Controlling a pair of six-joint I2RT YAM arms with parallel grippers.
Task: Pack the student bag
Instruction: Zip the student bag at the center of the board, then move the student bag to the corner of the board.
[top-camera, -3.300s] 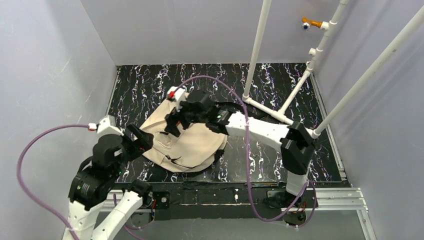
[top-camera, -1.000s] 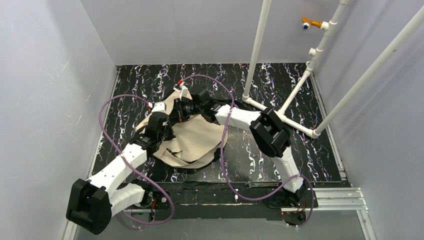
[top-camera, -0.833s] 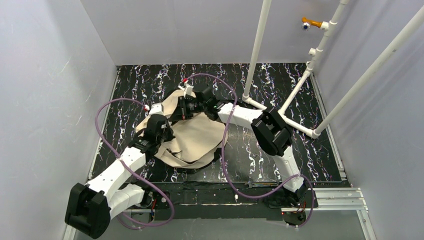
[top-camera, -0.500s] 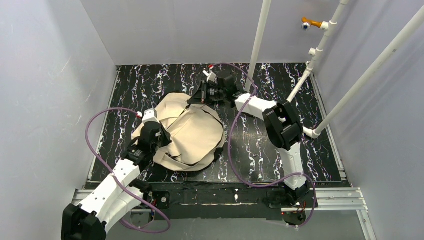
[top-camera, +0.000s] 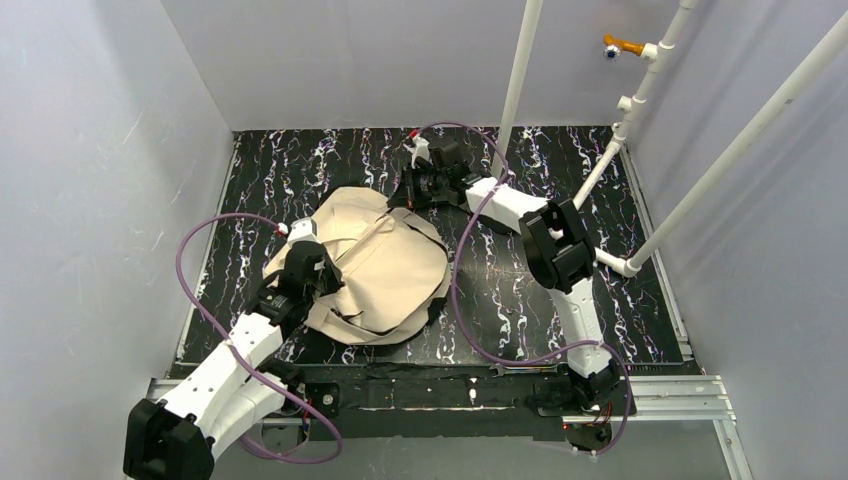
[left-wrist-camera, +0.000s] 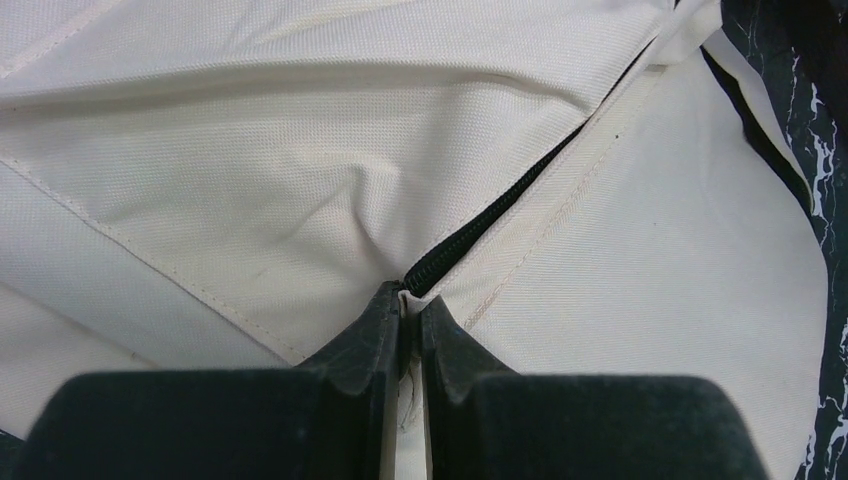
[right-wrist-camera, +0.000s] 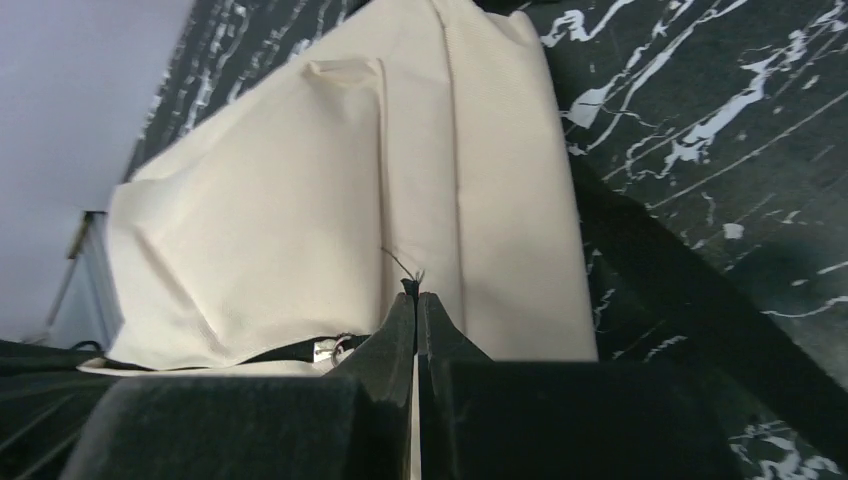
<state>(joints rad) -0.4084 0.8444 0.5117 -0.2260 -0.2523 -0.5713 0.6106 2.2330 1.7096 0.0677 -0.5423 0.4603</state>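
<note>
The student bag (top-camera: 385, 270) lies flat on the black marbled table (top-camera: 280, 170), beige with a dark zipper (left-wrist-camera: 500, 215) running diagonally across it. My left gripper (top-camera: 322, 285) sits at the bag's near-left side. In the left wrist view it (left-wrist-camera: 410, 297) is shut on a fold of beige fabric right at the zipper's end. My right gripper (top-camera: 398, 197) is at the bag's far edge. In the right wrist view it (right-wrist-camera: 417, 297) is shut on a small dark tab with a frayed thread, over the beige cloth (right-wrist-camera: 300, 200). A black strap with a metal ring (right-wrist-camera: 330, 348) shows beside the fingers.
A white pipe frame (top-camera: 600, 170) stands at the back right, with one upright (top-camera: 515, 90) close behind the right wrist. Grey walls close in the left, back and right. Purple cables (top-camera: 200, 270) loop beside the arms. A metal rail (top-camera: 660, 385) runs along the near edge.
My right gripper has moved from over the bag's middle to its far-right edge, and has closed. The bag now lies flatter and wider. My left arm has come down and in towards the bag.
</note>
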